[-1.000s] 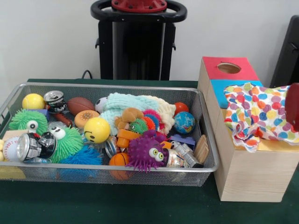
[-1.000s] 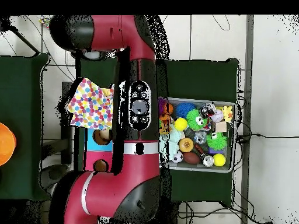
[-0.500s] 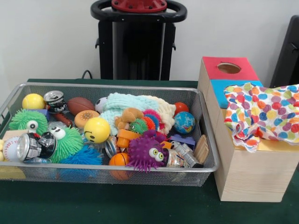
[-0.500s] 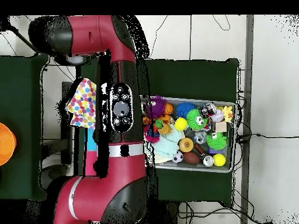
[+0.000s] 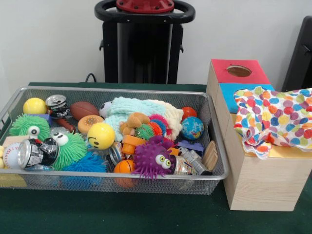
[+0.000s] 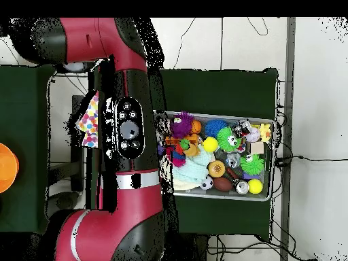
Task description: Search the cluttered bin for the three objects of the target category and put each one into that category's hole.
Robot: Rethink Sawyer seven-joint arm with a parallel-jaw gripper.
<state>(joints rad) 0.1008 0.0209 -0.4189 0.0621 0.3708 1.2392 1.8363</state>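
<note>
— Sideways went the arm (image 6: 126, 129) since a second earlier: in the overhead view it had swung off the bin (image 6: 266, 194), and the red part at the front view's right edge was gone.

— And the pincer?

— Neither view showed it. The arm's own bulk hid whatever hung beneath, so wide or narrow, I could not tell.

— What lay under the arm?

— The wooden box (image 5: 258, 180), just beside the bin. A dotted cloth (image 5: 273, 122) was draped over the top of the box, hiding most of the blue panel (image 5: 231, 90) and spilling down its front. From above, only a strip of that cloth showed past the arm.

— Any hole clear?

— The round hole (image 5: 239, 71) in the red panel (image 5: 222, 68) at the far end stood uncovered.

— And the things to sort?

— All in the bin, heaped. A purple spiky toy (image 5: 152, 161) sat near the front rim by a small basketball (image 5: 124, 166). A yellow smiley ball (image 5: 101, 135) rested between a green fuzzy toy (image 5: 73, 148) and a knitted cloth (image 5: 131, 108). A crushed can (image 5: 31, 152) lay at the left, a globe ball (image 5: 192, 127) towards the right wall, a football (image 5: 83, 109) near the back.
</note>
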